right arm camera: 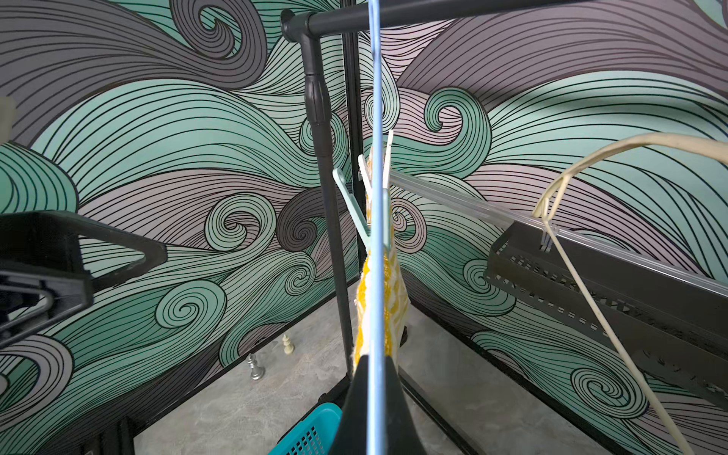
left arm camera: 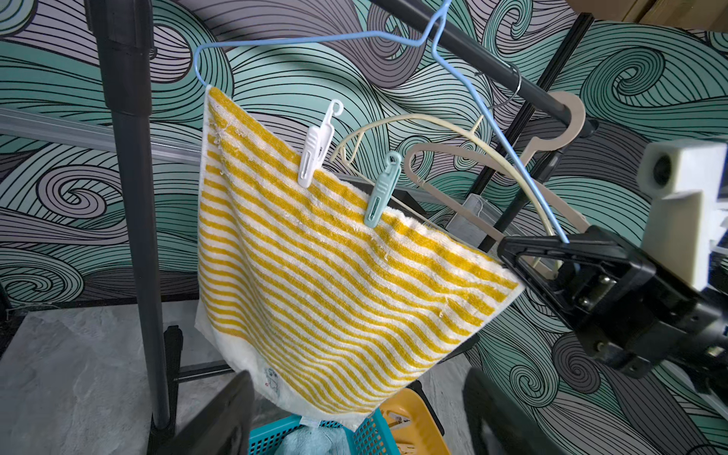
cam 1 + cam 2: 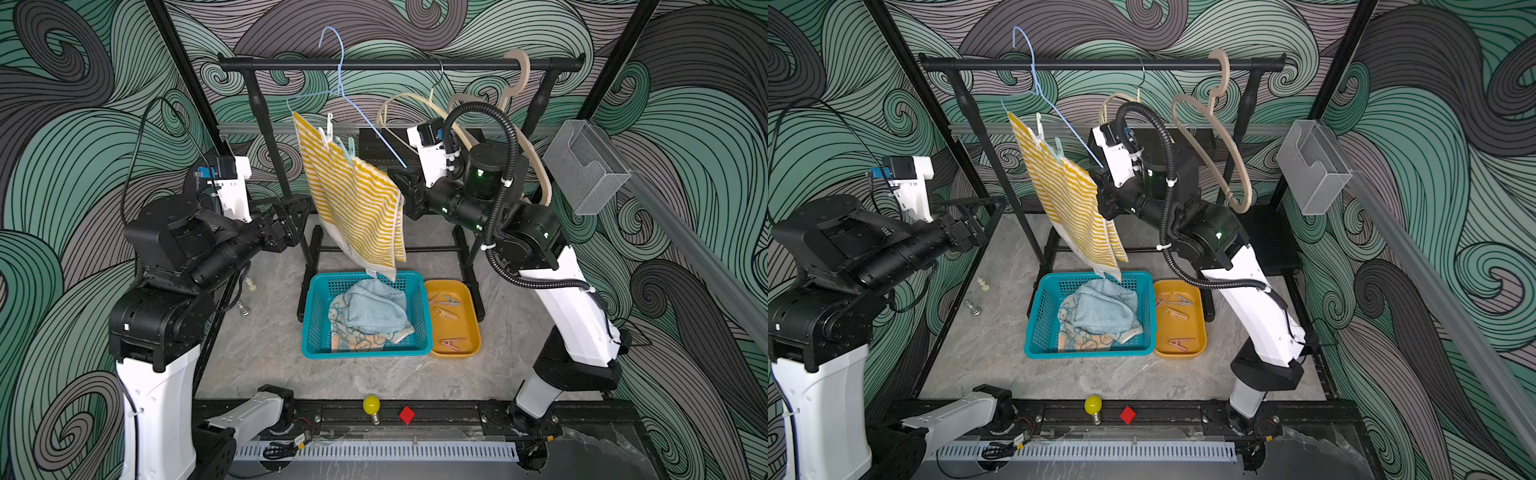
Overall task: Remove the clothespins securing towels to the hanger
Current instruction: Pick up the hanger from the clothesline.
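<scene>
Foreground: pink clothespins point(image 3: 446, 312) lie flat in the orange tray point(image 3: 474, 316), just beside the basket point(image 3: 314, 316). Behind them, the left gripper point(image 3: 305, 220) stands spread and empty near the striped towel point(image 3: 357, 208), while the right gripper point(image 2: 507, 250) is clamped on the low corner of the blue hanger point(image 2: 500, 142). Farthest back, the white clothespin point(image 2: 317, 151) and the mint clothespin point(image 2: 381, 193) bite the towel's sloping top edge, long axes crosswise to it, ring ends up.

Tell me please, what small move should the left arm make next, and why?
Probably move the open left claw up to the white peg and close on it. That and the mint peg pin the striped towel to the blue hanger, whose end the shut right claw holds steady.
</scene>
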Action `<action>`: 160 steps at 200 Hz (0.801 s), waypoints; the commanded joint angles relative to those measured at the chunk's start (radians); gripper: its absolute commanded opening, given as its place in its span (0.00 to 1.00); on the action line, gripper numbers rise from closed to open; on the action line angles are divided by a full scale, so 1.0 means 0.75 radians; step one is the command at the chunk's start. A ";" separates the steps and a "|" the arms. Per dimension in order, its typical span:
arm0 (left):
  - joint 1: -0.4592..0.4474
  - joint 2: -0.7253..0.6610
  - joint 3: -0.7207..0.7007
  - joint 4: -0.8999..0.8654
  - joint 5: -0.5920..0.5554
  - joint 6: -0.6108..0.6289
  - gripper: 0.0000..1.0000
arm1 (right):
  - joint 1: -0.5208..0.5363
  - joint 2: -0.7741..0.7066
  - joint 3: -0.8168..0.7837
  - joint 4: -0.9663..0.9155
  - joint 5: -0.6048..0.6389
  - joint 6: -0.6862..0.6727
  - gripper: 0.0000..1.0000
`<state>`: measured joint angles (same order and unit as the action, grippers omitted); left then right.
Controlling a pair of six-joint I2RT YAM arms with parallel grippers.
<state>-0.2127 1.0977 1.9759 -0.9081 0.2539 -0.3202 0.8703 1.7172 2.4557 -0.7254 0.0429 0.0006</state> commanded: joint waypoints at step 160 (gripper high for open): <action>-0.007 -0.156 -0.118 -0.040 0.070 0.054 0.81 | -0.145 -0.407 -0.325 0.040 -0.585 0.091 0.00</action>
<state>-0.2127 0.9920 1.8954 -0.9283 0.2783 -0.2943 0.7773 1.4639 2.2330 -0.7605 -0.3096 0.0570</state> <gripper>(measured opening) 0.813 0.050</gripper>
